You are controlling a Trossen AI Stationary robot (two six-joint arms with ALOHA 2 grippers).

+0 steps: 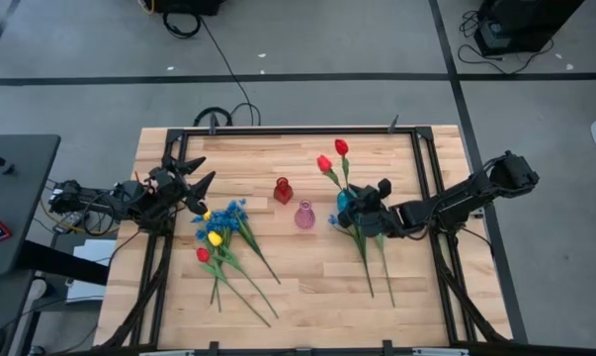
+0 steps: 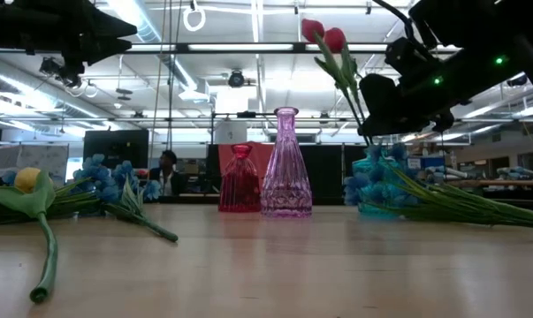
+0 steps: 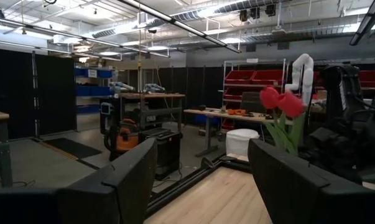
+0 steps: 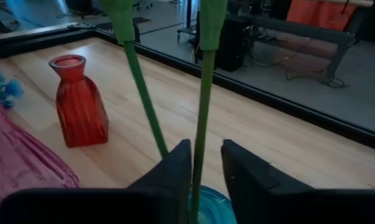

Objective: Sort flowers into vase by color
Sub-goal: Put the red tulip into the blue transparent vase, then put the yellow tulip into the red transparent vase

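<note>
i've got the right gripper (image 4: 204, 163) over the teal vase (image 1: 346, 201) w/ jaws narrow, a red tulip (image 1: 341, 147) stem between the fingers (image 4: 175, 165), 2nd red tulip (image 1: 324, 163) stem also in that vase. left gripper (image 1: 201, 183) hangs wide open, empty, near the table's (image 1: 307, 287) left edge. rest of the flowers (image 1: 221, 237) lie on the table in front of it, more by the teal vase; red vase (image 1: 283, 190) and pink vase (image 1: 304, 215) stand mid-table.
</note>
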